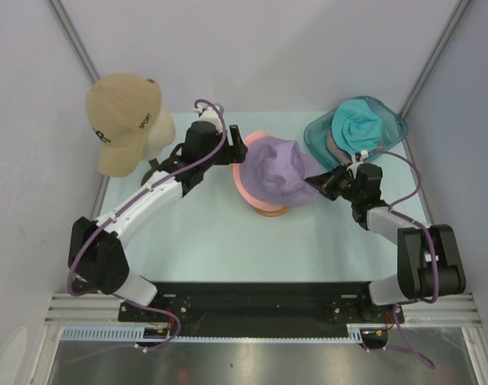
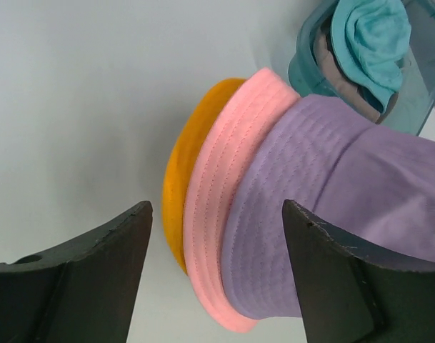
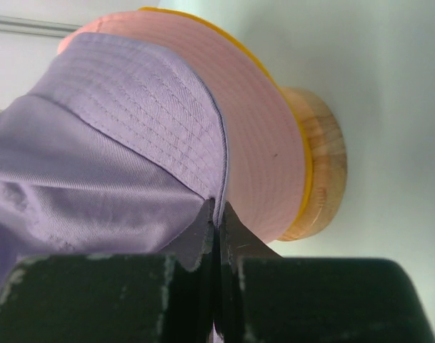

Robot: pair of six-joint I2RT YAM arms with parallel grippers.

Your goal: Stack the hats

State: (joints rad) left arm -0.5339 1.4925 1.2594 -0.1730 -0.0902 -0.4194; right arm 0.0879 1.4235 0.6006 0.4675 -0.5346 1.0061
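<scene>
Mid-tabletop [image 1: 211,241] — lilac hat [image 1: 280,170] sits crown-up over pink hat [image 1: 240,183] and yellow-orange hat [image 2: 176,193] on a wooden stand [image 3: 324,164] | lilac brim drawn out rightward | right end effector [image 3: 217,214] pinched tight on that brim | left end effector [image 2: 217,211] wide open beside the stack's left edge, holding nothing | teal hat [image 1: 360,124] in tub [image 1: 396,127], rear right

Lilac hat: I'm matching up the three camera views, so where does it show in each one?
Top external: the lilac hat is at the centre, lying on the pink hat.
Left wrist: it fills the right half and runs off the right edge.
Right wrist: it fills the left half, its brim pinched by the right hand at bottom centre.
Shared landmark: the pink brim directly under it shows in all three.
</scene>
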